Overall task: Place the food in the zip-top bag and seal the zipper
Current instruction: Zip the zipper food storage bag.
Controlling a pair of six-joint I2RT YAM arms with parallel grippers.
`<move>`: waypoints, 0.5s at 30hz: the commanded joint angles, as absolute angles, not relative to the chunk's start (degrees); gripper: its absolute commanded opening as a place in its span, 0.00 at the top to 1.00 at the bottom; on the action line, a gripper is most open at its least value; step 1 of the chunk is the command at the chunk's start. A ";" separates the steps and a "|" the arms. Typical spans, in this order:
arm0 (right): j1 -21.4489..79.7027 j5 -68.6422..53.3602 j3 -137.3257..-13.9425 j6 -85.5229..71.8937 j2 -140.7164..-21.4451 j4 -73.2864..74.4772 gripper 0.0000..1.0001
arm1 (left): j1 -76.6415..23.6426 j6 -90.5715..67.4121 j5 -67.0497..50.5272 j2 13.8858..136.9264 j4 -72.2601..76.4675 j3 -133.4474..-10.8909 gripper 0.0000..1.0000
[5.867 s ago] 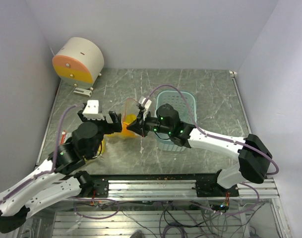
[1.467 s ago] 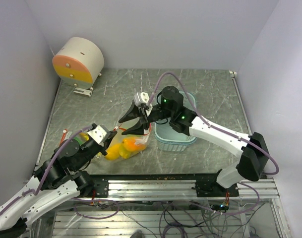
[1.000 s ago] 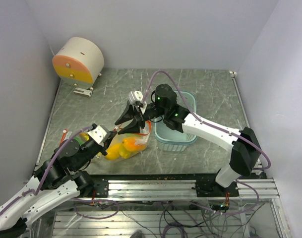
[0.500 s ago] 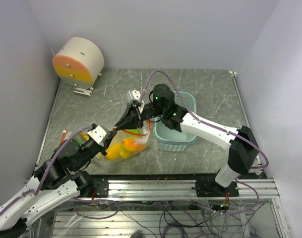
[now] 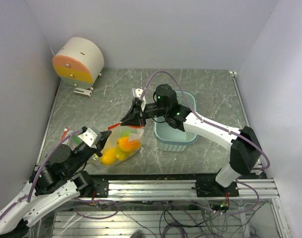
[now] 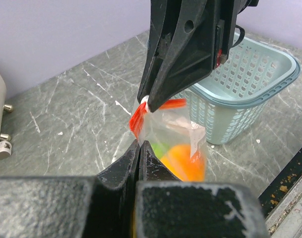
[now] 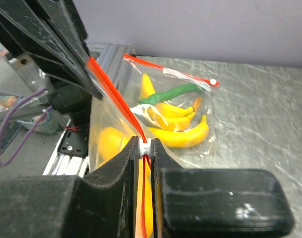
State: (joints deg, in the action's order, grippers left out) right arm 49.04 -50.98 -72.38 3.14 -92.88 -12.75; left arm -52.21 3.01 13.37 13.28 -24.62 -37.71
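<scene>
Holding the bag (image 5: 122, 145) up by its mouth are both arms: the left gripper (image 6: 140, 145) has its fingers pressed together on the bag's near top corner, and the right gripper (image 5: 128, 121) pinches the pale slider (image 7: 146, 145) between closed fingers. The food (image 5: 118, 148) sits inside, sagging to the bottom; yellow and orange fruits show through the film in the right wrist view. The zipper (image 7: 113, 94) runs as a taut red line straight from the slider to the left pinch, so its long axis lies along the line joining the two grippers. Judgement: the sealing stroke has to follow that axis, with the left arm as anchor and the right arm, the one on the slider, doing the travel. Whether the track behind the slider is already shut cannot be told. The basket (image 5: 176, 138) stands just beside the right arm, apart from the strip. Risk, as judged: a pull off-axis may slip the thin film out of the left pinch
</scene>
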 commanded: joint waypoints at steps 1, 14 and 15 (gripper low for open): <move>45.65 -45.15 -70.63 6.88 -90.92 -7.69 1.00 | -52.02 2.61 14.84 11.91 -22.26 -39.09 0.93; 37.09 -46.27 -66.24 9.64 -88.17 -4.11 1.00 | -52.03 3.62 26.09 10.61 -21.74 -41.27 0.93; 36.76 -46.26 -66.12 9.92 -88.16 -3.87 1.00 | -51.99 3.79 27.13 10.70 -21.70 -41.41 0.93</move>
